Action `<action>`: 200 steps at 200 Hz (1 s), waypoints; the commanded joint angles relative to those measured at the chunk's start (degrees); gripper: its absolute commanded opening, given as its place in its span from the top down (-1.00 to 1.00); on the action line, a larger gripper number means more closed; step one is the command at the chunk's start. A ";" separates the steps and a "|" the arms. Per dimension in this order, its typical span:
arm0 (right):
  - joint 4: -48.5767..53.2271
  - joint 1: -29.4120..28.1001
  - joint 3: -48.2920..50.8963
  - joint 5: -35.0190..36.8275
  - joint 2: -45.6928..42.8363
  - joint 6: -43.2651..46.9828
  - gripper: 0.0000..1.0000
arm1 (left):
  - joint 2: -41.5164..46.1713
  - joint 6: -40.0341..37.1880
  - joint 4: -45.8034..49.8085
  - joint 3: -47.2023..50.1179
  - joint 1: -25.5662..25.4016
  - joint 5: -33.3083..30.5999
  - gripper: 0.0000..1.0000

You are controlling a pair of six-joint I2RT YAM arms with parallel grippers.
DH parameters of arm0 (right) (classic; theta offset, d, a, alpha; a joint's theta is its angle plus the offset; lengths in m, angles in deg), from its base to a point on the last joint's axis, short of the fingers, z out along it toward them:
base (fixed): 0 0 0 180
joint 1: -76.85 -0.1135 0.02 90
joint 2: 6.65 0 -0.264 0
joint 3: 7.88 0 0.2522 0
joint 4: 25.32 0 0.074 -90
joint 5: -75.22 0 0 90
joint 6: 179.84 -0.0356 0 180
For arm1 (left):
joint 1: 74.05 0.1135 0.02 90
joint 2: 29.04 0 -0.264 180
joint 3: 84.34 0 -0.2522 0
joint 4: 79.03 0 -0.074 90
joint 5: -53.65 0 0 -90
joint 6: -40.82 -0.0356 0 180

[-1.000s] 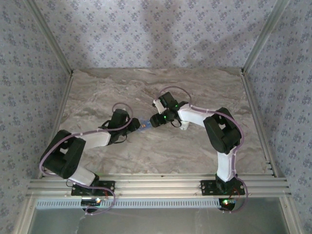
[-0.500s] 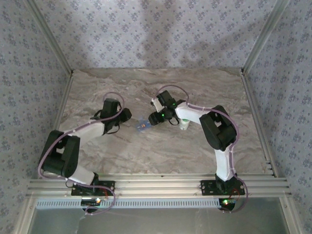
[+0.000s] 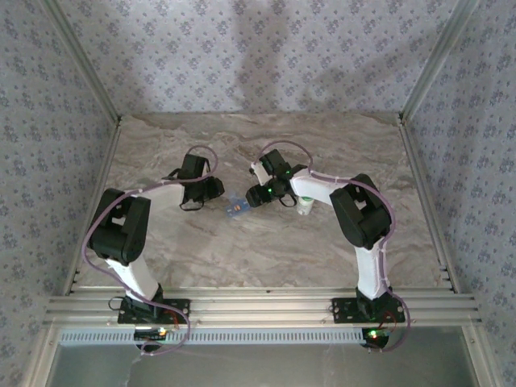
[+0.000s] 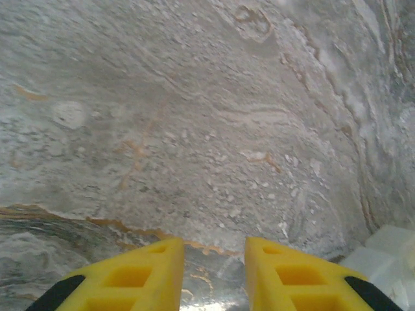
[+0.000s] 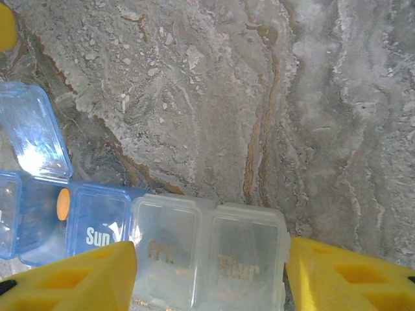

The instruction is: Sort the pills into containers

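A pill organizer (image 3: pixel 235 208) lies mid-table between both grippers. In the right wrist view its blue part (image 5: pixel 97 223) is marked "Sun", and its clear part (image 5: pixel 207 249) is marked "Fri" and "Thur". One blue lid (image 5: pixel 32 133) stands open. An orange pill (image 5: pixel 63 204) sits in a blue compartment. My right gripper (image 5: pixel 211 251) is open just over the clear compartments, one yellow finger on each side. My left gripper (image 4: pixel 214 243) is open over bare marble, nothing between its fingers. It hangs just left of the organizer (image 4: pixel 389 256); in the top view that gripper (image 3: pixel 213 190) sits apart from it.
A small white container (image 3: pixel 305 207) stands beside the right forearm. The marble table (image 3: pixel 242 250) is bounded by patterned walls on three sides and by an aluminium rail (image 3: pixel 258 306) at the near edge.
My left gripper has pulled back from the organizer to the left and its jaws have narrowed a little. The right gripper shifted slightly left over the organizer, then held still.
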 commanded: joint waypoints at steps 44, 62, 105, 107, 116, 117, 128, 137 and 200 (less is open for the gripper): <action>1.03 1.27 1.58 -0.23 1.58 -0.67 -0.26 | 0.47 -1.56 -0.09 0.24 -0.57 6.84 0.38; 0.58 1.28 1.84 -0.34 1.67 -1.14 -0.26 | 1.41 -1.49 -0.85 0.68 -0.91 8.18 0.38; 0.02 1.36 1.96 -0.46 2.09 -2.19 -0.26 | 2.27 -0.55 -3.58 1.22 -2.41 12.62 0.38; -0.06 1.38 1.94 -0.46 2.11 -2.26 -0.26 | 2.27 -0.56 -3.58 1.22 -2.53 12.75 0.38; -0.08 1.50 2.02 -0.27 2.12 -2.52 -0.26 | 2.65 -0.46 -3.93 1.41 -3.15 12.86 0.39; -0.13 1.48 2.02 -0.28 2.12 -2.58 -0.26 | 2.68 -0.44 -3.96 1.40 -3.23 12.90 0.39; -0.08 1.54 2.01 -0.26 2.14 -2.85 -0.26 | 3.29 -0.30 -4.35 1.69 -3.96 13.02 0.39; -0.16 1.58 1.99 -0.25 2.20 -3.05 -0.26 | 3.82 -0.04 -4.88 1.99 -4.53 13.08 0.39; -0.31 1.86 2.20 -0.19 2.38 -3.43 -0.26 | 3.07 -0.03 -3.64 2.43 -6.38 11.77 0.44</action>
